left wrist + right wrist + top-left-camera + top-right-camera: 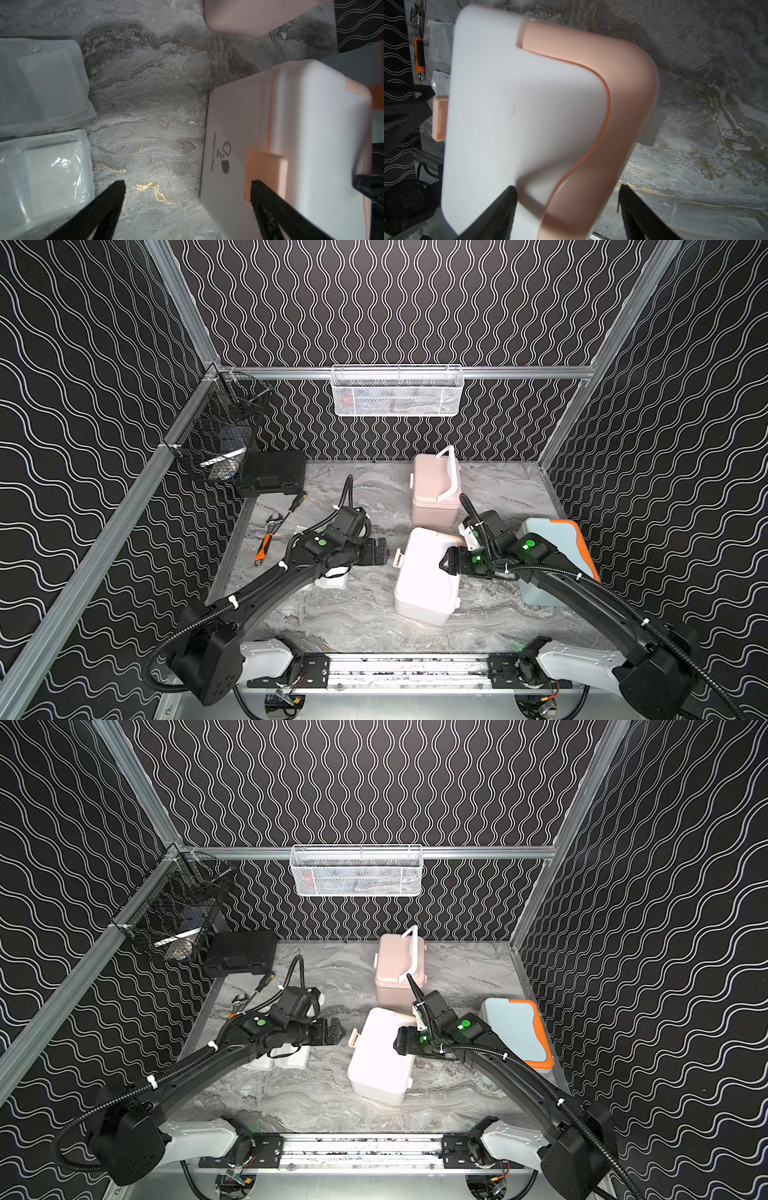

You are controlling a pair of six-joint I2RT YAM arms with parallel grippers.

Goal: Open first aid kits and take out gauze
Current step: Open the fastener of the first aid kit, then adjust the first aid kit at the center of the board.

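The white first aid kit (419, 585) (374, 1065) lies mid-table, lid shut, with its peach latch (399, 558) (268, 176) facing my left gripper (384, 551) (187, 182). That gripper is open, one fingertip just in front of the latch. My right gripper (446, 564) (566, 187) hangs open over the lid, jaws either side of the peach handle (623, 72). The pink kit (434, 489) stands behind, and the blue kit (557, 556) lies at the right. Two gauze packets (41, 83) (47, 176) lie under my left arm; in a top view gauze (332, 578) peeks out.
A black hard case (272, 472), a screwdriver (297, 502) and an orange-handled wrench (266, 539) lie at the back left. A black wire basket (220, 439) hangs on the left rail. A white mesh basket (397, 391) hangs on the back wall.
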